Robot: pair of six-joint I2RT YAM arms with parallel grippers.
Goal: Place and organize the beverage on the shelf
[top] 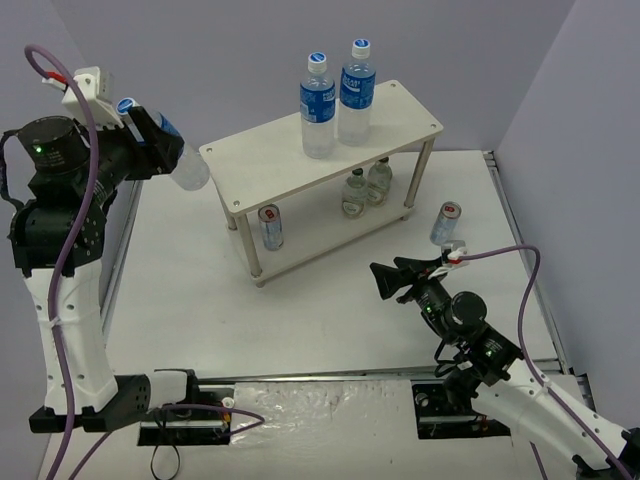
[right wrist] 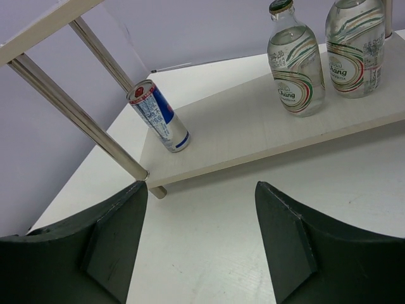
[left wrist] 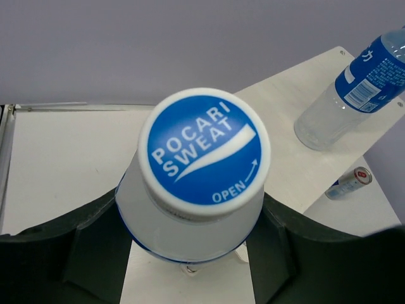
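Left gripper [top: 158, 140] pinching tall bottle [left wrist: 204, 152] aloft, left of shelf [top: 260, 160]; right gripper [right wrist: 201, 231] spread, empty (facing lower tier, can [right wrist: 158, 116] there).

flat matte white tabletop [top: 200, 300], basically the whole floor of the scene | plain lavender wall panels [top: 180, 60] boxing it in at the back and both sides | thin silver metal rail [top: 505, 200] down the tabletop's right edge | scuffed, blotchy whitish strip [top: 330, 425] along the near edge

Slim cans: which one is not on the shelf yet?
The right-hand can, standing on the table beside the shelf; the left-hand can stands on the shelf's lower board.
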